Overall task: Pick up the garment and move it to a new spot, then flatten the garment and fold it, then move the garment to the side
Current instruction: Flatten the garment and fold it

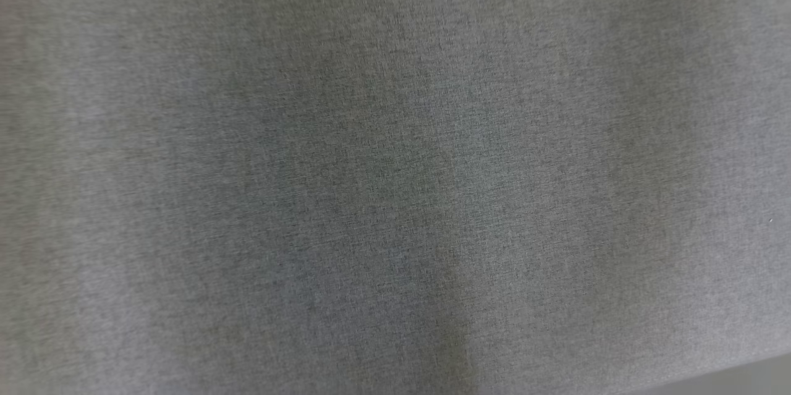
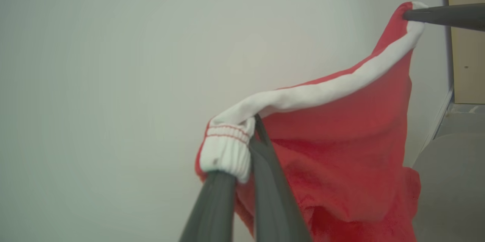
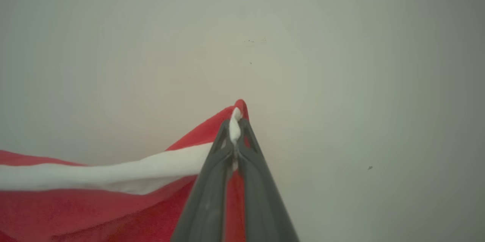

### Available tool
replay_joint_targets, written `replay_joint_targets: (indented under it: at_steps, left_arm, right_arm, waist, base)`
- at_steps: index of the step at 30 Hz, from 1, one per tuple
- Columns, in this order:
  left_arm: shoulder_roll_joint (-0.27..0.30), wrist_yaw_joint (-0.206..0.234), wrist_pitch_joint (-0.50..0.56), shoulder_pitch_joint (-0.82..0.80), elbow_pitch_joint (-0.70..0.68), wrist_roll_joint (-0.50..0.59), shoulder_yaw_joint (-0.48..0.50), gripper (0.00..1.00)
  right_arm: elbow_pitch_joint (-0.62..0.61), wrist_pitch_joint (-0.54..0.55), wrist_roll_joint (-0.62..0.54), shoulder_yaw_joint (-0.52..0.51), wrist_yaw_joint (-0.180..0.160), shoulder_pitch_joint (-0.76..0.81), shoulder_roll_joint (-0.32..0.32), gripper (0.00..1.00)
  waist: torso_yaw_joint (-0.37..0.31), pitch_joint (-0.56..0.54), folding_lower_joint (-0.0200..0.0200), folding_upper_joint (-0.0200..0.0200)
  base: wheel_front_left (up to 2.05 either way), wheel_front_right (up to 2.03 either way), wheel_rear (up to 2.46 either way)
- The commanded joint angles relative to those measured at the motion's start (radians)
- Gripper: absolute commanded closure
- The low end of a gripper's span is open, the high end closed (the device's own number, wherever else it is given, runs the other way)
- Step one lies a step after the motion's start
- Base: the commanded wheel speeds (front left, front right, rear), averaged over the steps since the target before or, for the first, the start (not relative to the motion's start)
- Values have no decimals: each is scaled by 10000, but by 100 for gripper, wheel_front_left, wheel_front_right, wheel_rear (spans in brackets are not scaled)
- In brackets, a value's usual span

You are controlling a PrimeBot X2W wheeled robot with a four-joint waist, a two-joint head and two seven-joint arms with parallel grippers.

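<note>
While the left claw (image 2: 246,136) pinches the garment (image 2: 341,151) at its cuff (image 2: 227,151), the right claw (image 3: 235,124) pinches another corner.

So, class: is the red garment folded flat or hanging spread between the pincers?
Hanging spread, not folded. The left pincer grips its white cuff, the right pincer pinches the far end, and the garment drapes below.

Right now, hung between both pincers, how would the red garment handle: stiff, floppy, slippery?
Probably floppy: the red garment sags between the left pincer and right pincer. Likely light, since two small pinches at its white trim carry it. Its fuzzy-looking cloth seems unlikely to slip.
</note>
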Motion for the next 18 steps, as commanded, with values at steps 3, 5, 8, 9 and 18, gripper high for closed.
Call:
replay_joint_targets:
  at_steps: [3,5,8,9,18]
  left_arm:
    - [-53,27,-299,-385,490,-238,-285,100]
    - [-108,27,-494,-460,734,-416,-477,100]
    - [-117,27,-749,-524,1010,-683,-750,100]
    - [-116,27,-849,-509,1092,-821,-801,100]
    - [57,27,-1746,955,1368,-1621,-1232,100]
  right_arm:
    - [207,-237,178,233,-23,-140,50,100]
    - [304,-369,296,391,-23,-128,32,100]
    - [416,-523,522,599,-23,-103,73,100]
    - [425,-575,608,653,-23,-65,137,100]
    - [190,-1247,1208,1435,-23,1324,415,100]
  waist:
    - [-164,377,-2,-3]
    - [-146,440,-2,-3]
    - [-120,510,-2,-3]
    - [-126,526,-2,-3]
    - [-32,-197,-2,-3]
  base:
    - [0,0,0]
    - [0,0,0]
    - [0,0,0]
    - [0,0,0]
    - [0,0,0]
